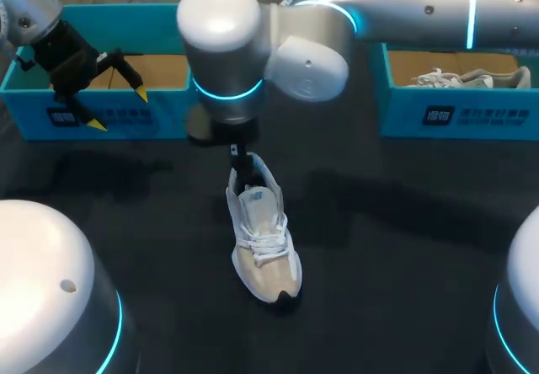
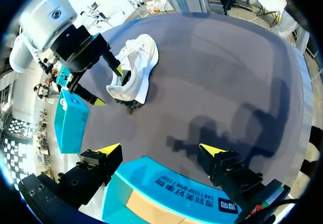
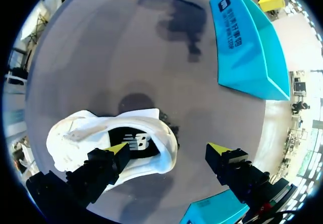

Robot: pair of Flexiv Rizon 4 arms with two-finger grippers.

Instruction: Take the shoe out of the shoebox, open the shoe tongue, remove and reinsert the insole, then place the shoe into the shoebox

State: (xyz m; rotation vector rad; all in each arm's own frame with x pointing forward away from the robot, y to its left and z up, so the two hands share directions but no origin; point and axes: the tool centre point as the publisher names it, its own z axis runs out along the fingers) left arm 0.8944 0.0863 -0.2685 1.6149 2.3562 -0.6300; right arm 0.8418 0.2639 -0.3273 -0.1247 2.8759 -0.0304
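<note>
The white shoe (image 1: 263, 239) stands upright on the dark table (image 1: 404, 222), out of either box, near the middle, its toe pointing toward the robot and its laces tied. In the right wrist view its heel opening faces the camera, with the dark insole (image 3: 135, 142) showing inside.

The right arm comes in from the right and reaches past the middle, so its wrist hangs right over the shoe's heel. The right gripper (image 3: 168, 148) has its fingers wide apart. One yellow tip sits at the shoe's opening, the other is outside the heel and well clear of it, so nothing is clamped.

The left gripper (image 1: 120, 109) is at the far left of the table, over the front wall of the left box (image 1: 109, 114), a teal shoebox with a brown inside. Its fingers are spread too and hold nothing, and the left wrist view shows the box edge under them.

The right box (image 1: 455, 117), also teal, stands at the far right and holds a second shoe (image 1: 467, 77), pale and lying on its side.
</note>
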